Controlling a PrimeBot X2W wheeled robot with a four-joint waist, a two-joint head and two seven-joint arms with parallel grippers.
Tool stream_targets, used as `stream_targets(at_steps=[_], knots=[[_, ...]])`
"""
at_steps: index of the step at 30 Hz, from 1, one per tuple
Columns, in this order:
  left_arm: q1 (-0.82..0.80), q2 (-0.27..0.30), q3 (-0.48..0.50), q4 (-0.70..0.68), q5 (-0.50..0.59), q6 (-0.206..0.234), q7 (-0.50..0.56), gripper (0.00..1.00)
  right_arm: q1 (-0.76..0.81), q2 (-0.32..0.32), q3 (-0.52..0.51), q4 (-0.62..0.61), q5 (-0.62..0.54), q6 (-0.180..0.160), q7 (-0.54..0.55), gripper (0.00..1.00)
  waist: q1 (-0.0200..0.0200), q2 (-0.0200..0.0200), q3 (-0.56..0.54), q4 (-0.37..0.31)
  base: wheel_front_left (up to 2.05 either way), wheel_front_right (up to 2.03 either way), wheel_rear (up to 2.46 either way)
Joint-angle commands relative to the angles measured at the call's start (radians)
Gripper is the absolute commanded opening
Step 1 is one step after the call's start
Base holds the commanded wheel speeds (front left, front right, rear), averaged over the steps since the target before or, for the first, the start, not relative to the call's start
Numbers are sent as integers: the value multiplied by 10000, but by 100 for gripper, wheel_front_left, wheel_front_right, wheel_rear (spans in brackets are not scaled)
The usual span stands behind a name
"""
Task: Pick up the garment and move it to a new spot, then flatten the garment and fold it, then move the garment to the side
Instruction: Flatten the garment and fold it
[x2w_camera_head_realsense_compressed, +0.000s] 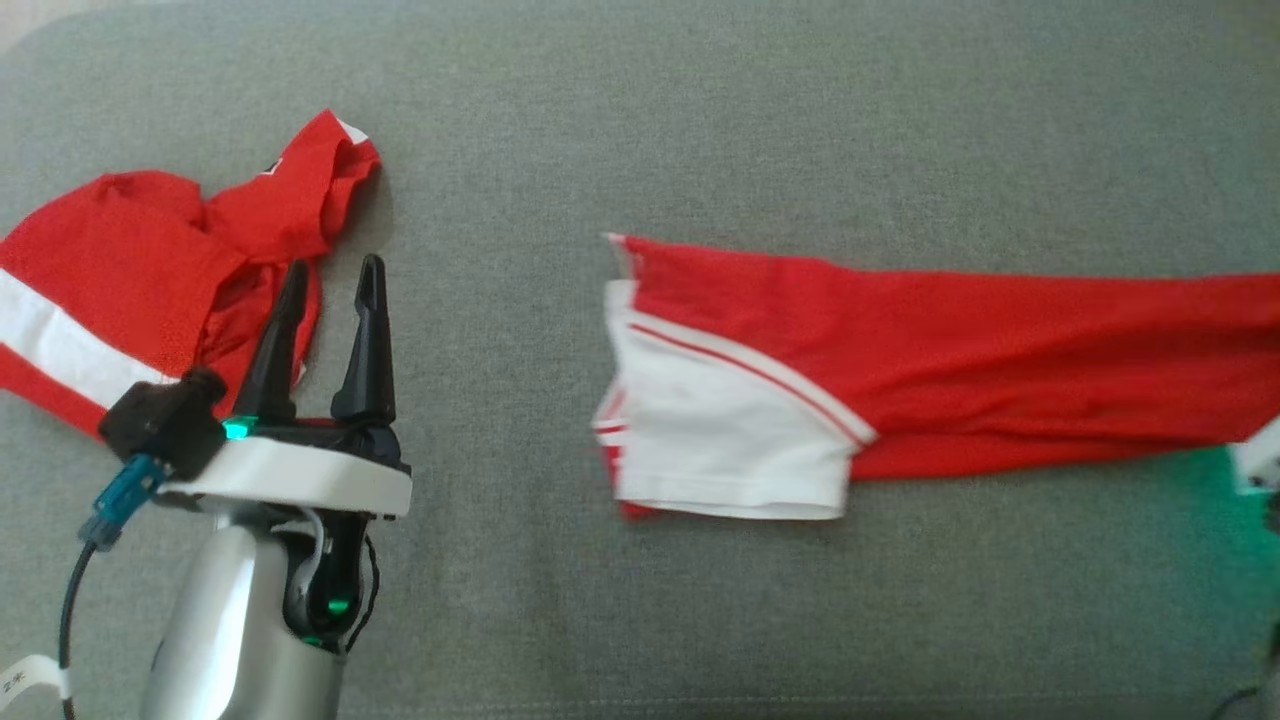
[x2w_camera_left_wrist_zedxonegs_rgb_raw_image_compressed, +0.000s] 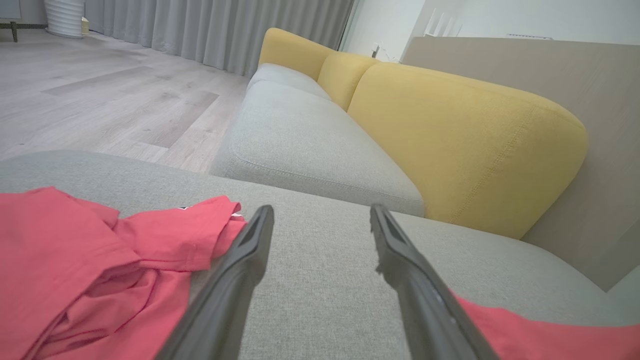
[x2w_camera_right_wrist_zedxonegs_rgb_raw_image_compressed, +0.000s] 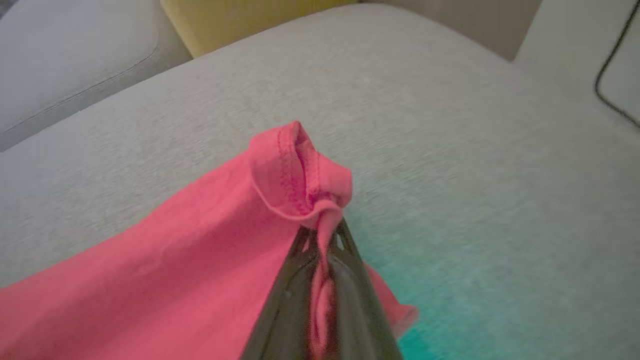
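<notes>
A red garment with a white, red-striped sleeve lies stretched from the middle of the grey cushion out to the right edge. In the right wrist view my right gripper is shut on a bunched, stitched hem of this garment, and the cloth lifts slightly at the pinch. My left gripper stands open at the lower left with nothing between its fingers. Its tips sit beside a second, crumpled red garment with a white band, which the left wrist view shows to the left of the fingers.
Everything rests on a wide grey cushion. Beyond it lie another grey seat cushion, yellow backrests and a wooden floor. A black cable runs along the far right.
</notes>
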Motion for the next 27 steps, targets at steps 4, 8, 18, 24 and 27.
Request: stream_targets(at_steps=[4,8,18,24,27], knots=[[-127,147,362,-286,60,-60,-120,100,-602,-552,-894,-365,-1422,-9,-606,0,0,0,-215,29,0,0,0],[11,125,373,-235,42,-61,-120,100,-883,-238,-1490,-558,-2692,-9,-848,0,0,0,-461,24,0,0,0],[346,-19,424,-160,-12,-61,-120,100,-890,780,288,-1425,-1811,-9,-179,0,0,0,-1260,-118,0,0,0],[550,-83,422,-80,-50,-61,-120,100,-191,932,2245,-2647,505,-9,846,0,0,0,-1713,-174,0,0,0],[639,-101,434,-76,-63,-61,-120,100,307,936,3220,-3069,1981,-9,1051,0,0,0,-1829,-197,0,0,0]])
